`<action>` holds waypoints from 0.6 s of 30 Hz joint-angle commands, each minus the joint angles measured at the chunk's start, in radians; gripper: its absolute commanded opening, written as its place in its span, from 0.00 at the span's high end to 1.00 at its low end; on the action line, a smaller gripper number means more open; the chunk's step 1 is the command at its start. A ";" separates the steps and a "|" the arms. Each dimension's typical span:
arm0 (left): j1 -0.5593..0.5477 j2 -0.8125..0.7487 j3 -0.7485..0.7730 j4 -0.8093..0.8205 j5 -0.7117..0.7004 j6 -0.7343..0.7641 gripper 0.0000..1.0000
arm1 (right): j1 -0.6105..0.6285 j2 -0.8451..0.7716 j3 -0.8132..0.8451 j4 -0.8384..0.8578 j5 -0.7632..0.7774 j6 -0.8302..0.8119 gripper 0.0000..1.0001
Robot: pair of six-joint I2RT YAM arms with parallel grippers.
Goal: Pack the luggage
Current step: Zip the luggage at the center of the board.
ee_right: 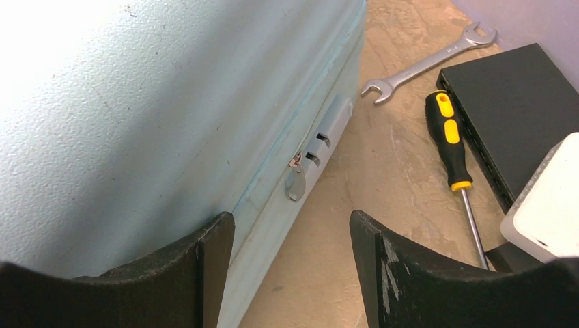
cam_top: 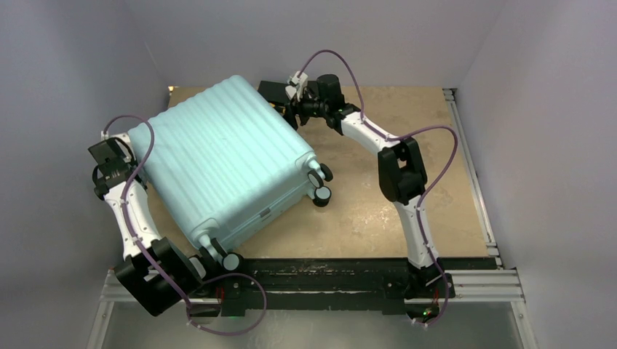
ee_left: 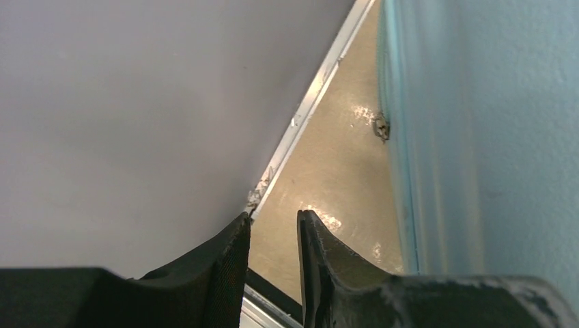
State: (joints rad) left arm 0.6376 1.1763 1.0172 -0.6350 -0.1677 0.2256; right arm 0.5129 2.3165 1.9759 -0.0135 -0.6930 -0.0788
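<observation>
Luggage (cam_top: 225, 156) lies shut and flat on the left half of the worktop (cam_top: 407, 145), turned askew, wheels facing the near-right. My left gripper (ee_left: 273, 217) sits at its left side, fingers narrowly parted around nothing. My right gripper (ee_right: 290, 217) hangs at its right side, fingers spread wide and empty, near a screwdriver (ee_right: 448, 140), a wrench (ee_right: 427, 63) and a black box (ee_right: 519, 102).

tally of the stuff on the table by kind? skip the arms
luggage, pale mint hard-shell: 1
wrench, silver, open-ended: 1
screwdriver, black and yellow handle: 1
black box, flat: 1
white box, partly in view: 1
Total: 5
</observation>
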 commanded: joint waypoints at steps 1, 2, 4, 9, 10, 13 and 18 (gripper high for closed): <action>-0.027 0.010 -0.056 0.080 0.018 -0.026 0.69 | 0.048 0.064 0.026 -0.054 -0.133 0.039 0.33; -0.033 0.014 -0.072 0.091 0.012 -0.029 0.70 | 0.048 0.073 0.033 -0.055 -0.134 0.047 0.33; -0.046 0.021 -0.098 0.112 -0.004 -0.035 0.70 | 0.049 0.092 0.055 -0.060 -0.131 0.062 0.33; -0.105 0.050 -0.146 0.154 -0.043 -0.044 0.70 | 0.054 0.155 0.115 -0.090 -0.105 0.070 0.34; -0.118 0.057 -0.154 0.162 -0.041 -0.048 0.70 | 0.056 0.165 0.122 -0.096 -0.105 0.070 0.33; -0.167 0.080 -0.161 0.174 -0.043 -0.065 0.69 | 0.068 0.193 0.140 -0.116 -0.111 0.063 0.34; -0.278 0.101 -0.140 0.187 -0.061 -0.089 0.69 | 0.097 0.187 0.135 -0.145 -0.223 0.024 0.34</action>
State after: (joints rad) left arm 0.5236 1.2404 0.8841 -0.4671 -0.3611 0.1070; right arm 0.4995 2.4432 2.1330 -0.0162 -0.7818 -0.0189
